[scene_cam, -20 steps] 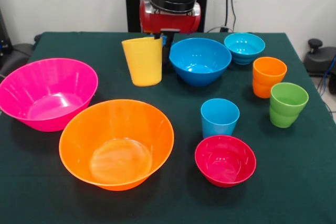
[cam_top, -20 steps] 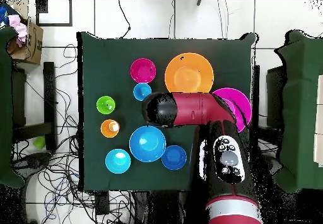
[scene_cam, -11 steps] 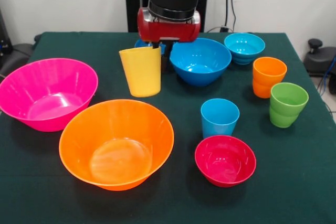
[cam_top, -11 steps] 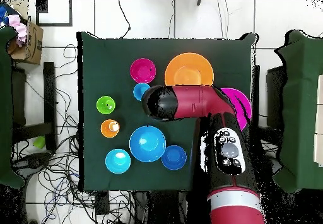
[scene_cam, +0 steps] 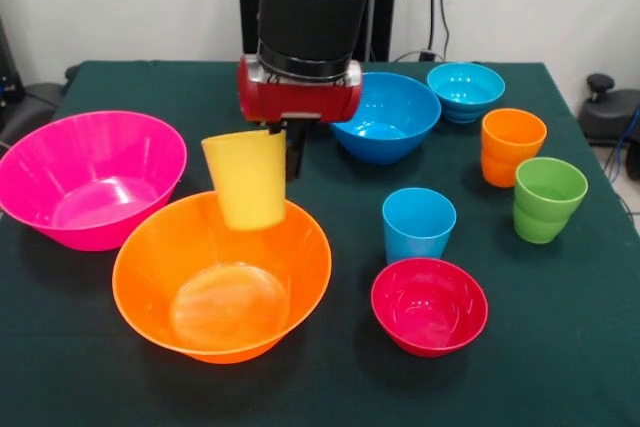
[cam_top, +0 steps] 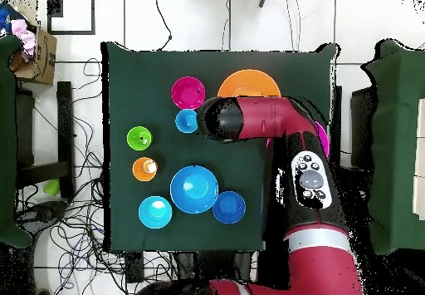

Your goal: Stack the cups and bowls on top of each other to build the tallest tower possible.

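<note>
The gripper (scene_cam: 280,152) pinched the yellow cup (scene_cam: 246,179) by its rim, one finger inside and one outside, and the cup hung slightly tilted, clear of the table. Directly below it sat the large orange bowl (scene_cam: 222,274), the cup's base over the bowl's far rim. The large pink bowl (scene_cam: 88,178) stood to the side, the medium blue bowl (scene_cam: 382,116) behind the gripper.

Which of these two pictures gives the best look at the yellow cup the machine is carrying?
The front view. There the yellow cup hangs tilted from the gripper, above the large orange bowl, its side in plain sight. In the overhead view the red arm covers the cup entirely, so nothing of it shows.
</note>
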Controlling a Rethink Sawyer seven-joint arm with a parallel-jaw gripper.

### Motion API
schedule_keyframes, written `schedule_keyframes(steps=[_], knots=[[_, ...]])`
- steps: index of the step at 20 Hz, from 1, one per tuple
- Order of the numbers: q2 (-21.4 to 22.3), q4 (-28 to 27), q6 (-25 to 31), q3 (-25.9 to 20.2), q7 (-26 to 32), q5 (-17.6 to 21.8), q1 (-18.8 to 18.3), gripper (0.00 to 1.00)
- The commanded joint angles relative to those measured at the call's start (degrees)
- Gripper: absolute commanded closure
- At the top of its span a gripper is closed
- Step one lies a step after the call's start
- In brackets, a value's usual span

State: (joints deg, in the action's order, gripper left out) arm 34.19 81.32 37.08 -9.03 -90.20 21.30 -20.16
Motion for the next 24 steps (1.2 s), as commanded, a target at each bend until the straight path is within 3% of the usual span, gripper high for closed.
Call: schedule_keyframes(steps=[1,6,10,16,21,24], knots=[[-2.9,-4.4,6.9,-7.9,16.0,4.1,-2.6,1.0],[-9.6,-9.1,5.3,-9.2,15.3,6.1,-2.3,1.0],[-11.1,-10.0,3.6,-9.6,16.2,7.4,-2.7,1.0],[-11.0,-10.6,3.9,-10.8,17.6,8.5,-3.9,1.0],[-7.8,-9.1,6.6,-11.1,17.0,9.1,-4.3,1.0],[-6.1,-9.3,9.1,-11.8,19.7,9.5,-5.2,1.0]])
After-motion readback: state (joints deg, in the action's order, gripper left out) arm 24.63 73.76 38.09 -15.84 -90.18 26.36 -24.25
